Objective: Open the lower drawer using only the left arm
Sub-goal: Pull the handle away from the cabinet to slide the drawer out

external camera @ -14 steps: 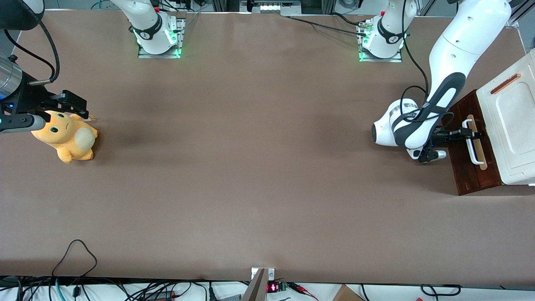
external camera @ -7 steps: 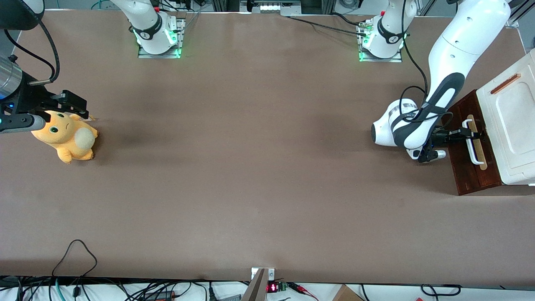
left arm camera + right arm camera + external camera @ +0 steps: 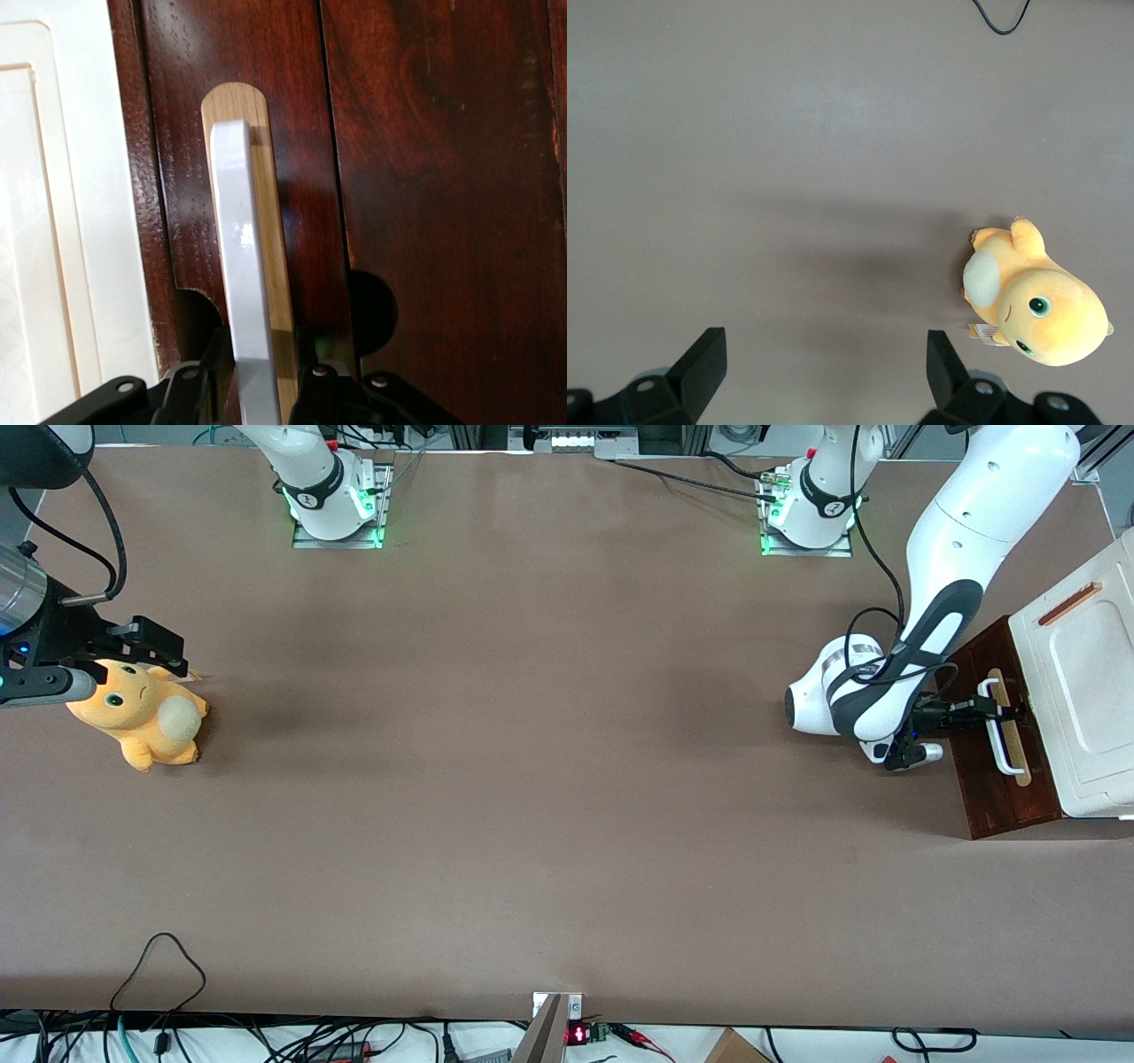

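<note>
Brown table (image 3: pixel 532 779): hand (image 3: pixel 257 390) at handle (image 3: pixel 244 292) (white) of lower drawer (image 3: pixel 997 779).

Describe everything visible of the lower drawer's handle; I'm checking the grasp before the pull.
The handle is a glossy white U-shaped bar, seemingly painted metal or plastic, mounted on a pale wood strip with a rounded end, on the dark reddish-brown lower drawer front. The left arm's gripper is at the bar, one finger on each side. Whether the fingers press it cannot be told.
</note>
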Robot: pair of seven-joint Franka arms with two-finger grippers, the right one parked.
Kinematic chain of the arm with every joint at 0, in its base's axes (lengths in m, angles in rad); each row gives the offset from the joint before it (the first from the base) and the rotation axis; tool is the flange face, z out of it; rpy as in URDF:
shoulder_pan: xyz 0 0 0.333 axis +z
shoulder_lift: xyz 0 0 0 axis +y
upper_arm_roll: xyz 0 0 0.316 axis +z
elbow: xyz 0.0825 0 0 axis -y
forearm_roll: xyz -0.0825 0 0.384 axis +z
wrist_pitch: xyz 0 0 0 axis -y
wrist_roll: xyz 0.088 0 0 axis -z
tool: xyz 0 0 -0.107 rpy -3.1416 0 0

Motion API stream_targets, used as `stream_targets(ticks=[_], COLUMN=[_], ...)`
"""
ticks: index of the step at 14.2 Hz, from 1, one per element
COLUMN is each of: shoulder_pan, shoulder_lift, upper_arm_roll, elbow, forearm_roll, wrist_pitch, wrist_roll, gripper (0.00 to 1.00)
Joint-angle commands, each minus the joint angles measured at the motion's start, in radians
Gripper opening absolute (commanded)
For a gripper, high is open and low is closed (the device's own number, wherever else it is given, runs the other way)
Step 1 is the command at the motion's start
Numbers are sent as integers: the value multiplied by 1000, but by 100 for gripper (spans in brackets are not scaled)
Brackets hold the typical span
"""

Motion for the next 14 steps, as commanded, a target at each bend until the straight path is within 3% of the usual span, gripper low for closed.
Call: stream_targets(ticks=[1,14], shoulder_pan=[-21,-41], shoulder_lift=[21,18], upper_arm_roll=[-19,-126], elbow=[45,72], forearm_roll=[19,5], wrist_pitch=[-3,-7], wrist_roll=[19,77], gripper=[0,0])
